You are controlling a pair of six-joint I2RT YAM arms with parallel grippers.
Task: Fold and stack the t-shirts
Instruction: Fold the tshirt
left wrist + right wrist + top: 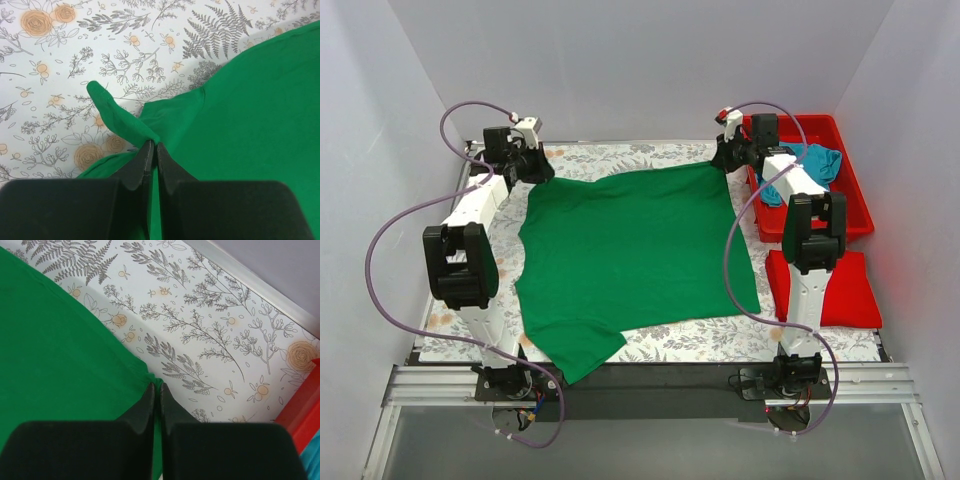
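The green t-shirt (630,250) lies spread flat across the floral table cover. My left gripper (532,168) is at its far left corner, shut on a pinched fold of green fabric (120,120); its tips (154,146) hold the cloth well above the cover. My right gripper (730,155) is at the far right corner, shut on the green shirt's edge (75,350), tips (157,386) well above the cover. The teal t-shirt (810,165) lies crumpled in the red tub (855,205) at the far right.
A red cloth or lid (845,290) lies on the table in front of the tub, right of the right arm. The floral cover (740,340) shows round the shirt. White walls stand on three sides. The tub's corner (305,405) is near the right gripper.
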